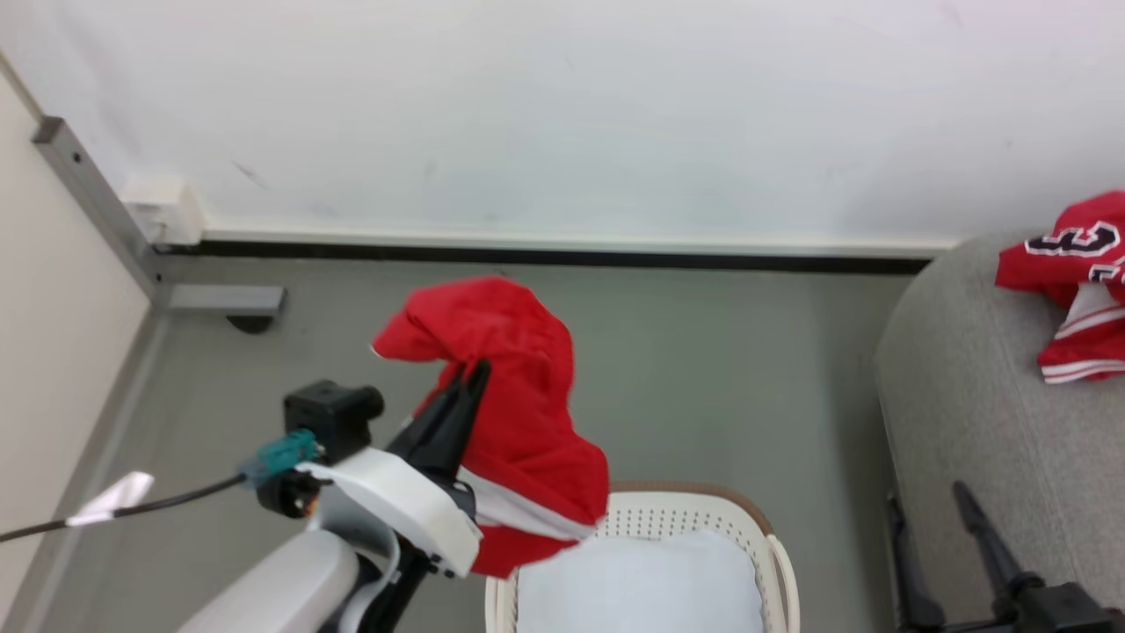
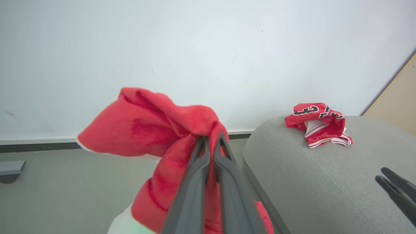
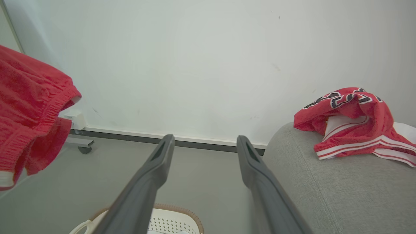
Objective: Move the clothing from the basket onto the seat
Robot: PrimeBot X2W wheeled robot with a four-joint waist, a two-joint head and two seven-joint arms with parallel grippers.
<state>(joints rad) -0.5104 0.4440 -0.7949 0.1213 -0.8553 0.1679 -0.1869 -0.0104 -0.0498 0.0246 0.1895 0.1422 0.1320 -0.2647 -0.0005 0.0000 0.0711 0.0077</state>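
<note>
Two dark fingers of the left gripper (image 1: 470, 374) are pressed together on a fold of the red garment (image 1: 518, 422) in the head view. The pale forearm enters from the lower left, with the fingers angled up and away. The garment drapes over the fingertips and down the gripper's right side. Its hem overlaps the basket (image 1: 782, 563) rim, and contact cannot be judged. A pale cloth (image 1: 642, 580) lies inside the basket. Well to that gripper's right is the seat (image 1: 984, 422), bearing a red jersey (image 1: 1077, 281). The right gripper (image 1: 927, 497) is at the seat's near edge.

Left wrist view: the closed fingers pinch the garment, and bare floor (image 2: 65, 188) lies between them and the seat on their right.

Right wrist view: the right fingers are spread wide and hold nothing. The basket is beneath them, the seat to their right and the garment off to their left.
</note>
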